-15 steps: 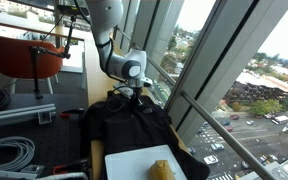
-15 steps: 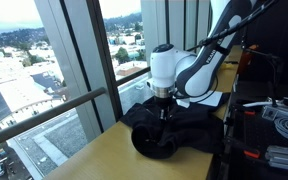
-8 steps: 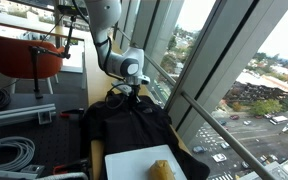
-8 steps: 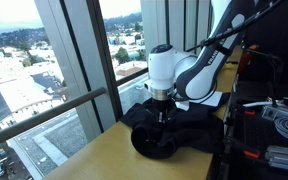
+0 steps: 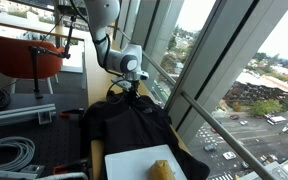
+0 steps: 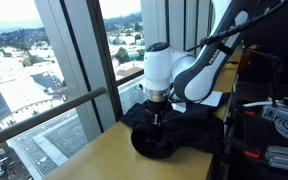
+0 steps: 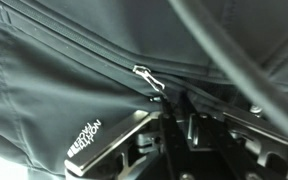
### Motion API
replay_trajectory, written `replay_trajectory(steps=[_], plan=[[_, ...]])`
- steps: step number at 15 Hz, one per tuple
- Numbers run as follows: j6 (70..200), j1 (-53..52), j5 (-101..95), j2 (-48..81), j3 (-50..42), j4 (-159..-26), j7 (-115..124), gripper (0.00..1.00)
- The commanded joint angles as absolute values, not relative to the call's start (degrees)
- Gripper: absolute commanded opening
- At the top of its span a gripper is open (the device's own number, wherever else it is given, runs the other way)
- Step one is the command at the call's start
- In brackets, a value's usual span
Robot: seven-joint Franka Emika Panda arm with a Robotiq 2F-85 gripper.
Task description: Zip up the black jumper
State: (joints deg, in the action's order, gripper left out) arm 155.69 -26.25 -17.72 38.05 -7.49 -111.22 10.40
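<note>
Gripper (image 5: 130, 88) has lifted a little since a second ago, wrist now slightly higher over the black jumper (image 5: 124, 125). Jumper lies rumpled on the wooden table (image 6: 89, 158) by the window, next to a white board (image 5: 136, 160) in an exterior view. Gripper (image 6: 156, 113) hangs straight down at the jumper's (image 6: 179, 135) end farthest from that board. Wrist view: gripper (image 7: 169, 112) sits on the zip line, fingers look drawn together just below the silver zip pull (image 7: 144, 77); can't tell if they pinch anything. White logo (image 7: 84, 134) on the fabric beside them.
</note>
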Motion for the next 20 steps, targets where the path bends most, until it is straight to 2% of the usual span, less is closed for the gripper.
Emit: replay_trajectory(steps=[1,20], plan=[[156.27,-27.31,-19.35,38.52,-6.45,-109.27,12.86,0.03],[156.92,-32.18,-21.78,39.67,-6.64,-106.13,15.75,0.03]])
